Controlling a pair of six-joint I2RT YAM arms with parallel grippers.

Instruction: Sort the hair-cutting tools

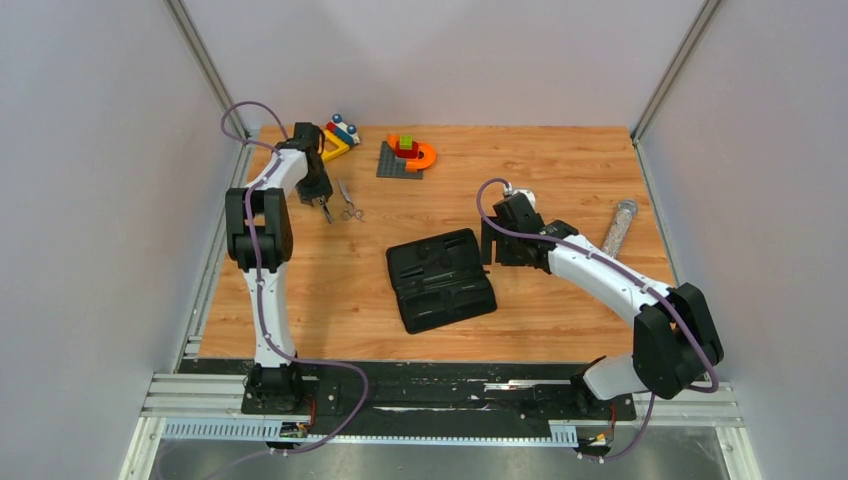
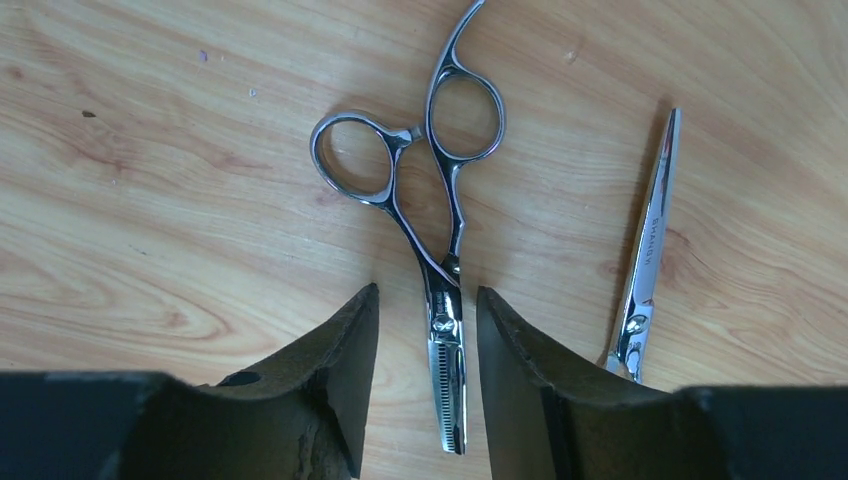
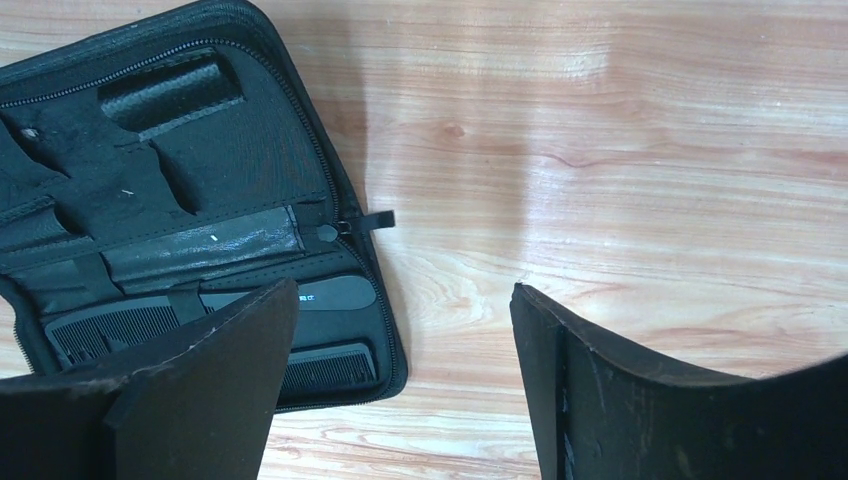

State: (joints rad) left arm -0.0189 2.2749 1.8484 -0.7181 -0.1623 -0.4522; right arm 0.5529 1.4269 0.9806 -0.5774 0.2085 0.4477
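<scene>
Where the wooden table (image 1: pixel 560 330) lies nearest the arm bases, the open black zip-up case (image 1: pixel 440 282) is being presented flat at its centre. The long flat black comb (image 3: pixel 335 296) is being carried in its lower pocket, part hidden by a finger. The right gripper (image 3: pixel 403 288) is being held over the zip edge of the case, its fingers spread wide with nothing between them.

Farther off, at the far left, the toothed silver metal scissors with ring handles (image 2: pixel 443 275) are lying flat on the wood. Their blade is being straddled by the left gripper (image 2: pixel 425 292), whose fingers are being held narrowly apart on either side of it, and no contact is being shown.

The scissors are being judged light, stiff and slick. Little height is being offered above the wood, so a hold across the shank at the pivot is being advised. The rings may snag and the blades may swing open.

A second slim silver pair (image 2: pixel 645 270) is lying just beside, outside one finger, and could be nudged. Beyond, colourful toy blocks (image 1: pixel 408 152) are crowding the far edge. A clear glittery tube (image 1: pixel 620 225) is lying well apart, at the right.
</scene>
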